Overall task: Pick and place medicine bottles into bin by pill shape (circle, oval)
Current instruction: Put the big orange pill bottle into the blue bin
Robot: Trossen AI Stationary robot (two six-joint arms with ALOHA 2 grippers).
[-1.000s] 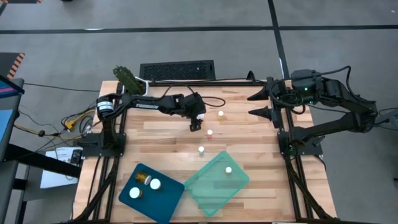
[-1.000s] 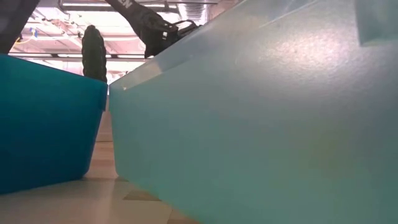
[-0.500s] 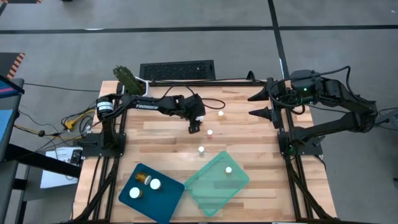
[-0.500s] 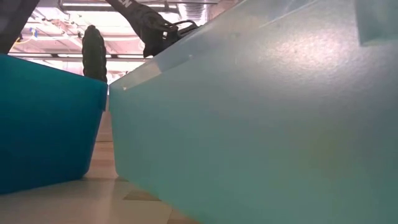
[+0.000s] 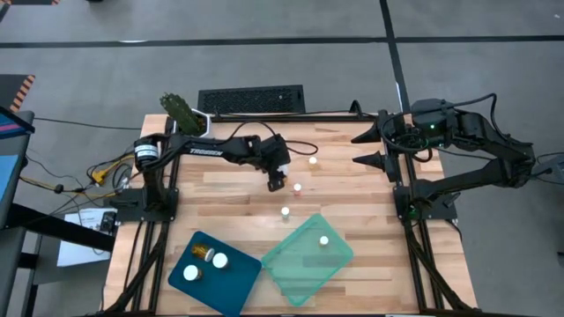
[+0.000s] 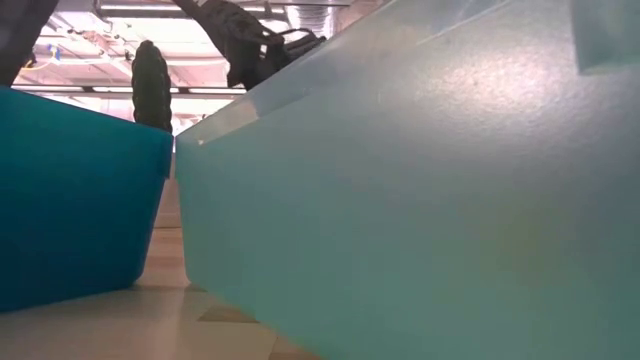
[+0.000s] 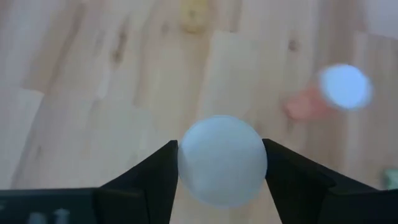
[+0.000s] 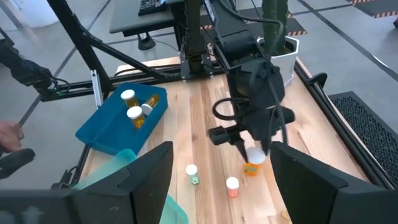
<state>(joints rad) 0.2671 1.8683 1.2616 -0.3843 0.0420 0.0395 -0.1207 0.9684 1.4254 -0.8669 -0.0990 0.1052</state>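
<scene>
My left gripper (image 5: 276,182) is over the table's middle, pointing steeply down, shut on a medicine bottle (image 8: 252,164) with an amber body and a white cap. Two more bottles (image 5: 297,187) (image 5: 285,212) stand on the wood close by, and a third (image 5: 313,161) stands farther back. One bottle (image 5: 323,239) is in the teal bin (image 5: 304,269). Three (image 5: 205,255) are in the blue bin (image 5: 240,283). My right gripper (image 5: 363,148) waits open, high at the table's far right. My left gripper pinches the bottle's round white cap (image 7: 222,160) between its two fingers, one finger (image 7: 163,174) on each side. The fingers come from above, slanting down. The bottle stands upright below them, its base (image 8: 252,172) on the table as far as I can tell.
The two bins sit side by side at the table's near edge and fill the low view. A white pot with a green plant (image 5: 181,108) stands at the far left corner, and a black mat lies behind the far edge. A person's hand (image 8: 9,134) shows beyond the table.
My left gripper has turned a little at the wrist over the bottle, staying in the same spot. The bottles and bins have not moved.
</scene>
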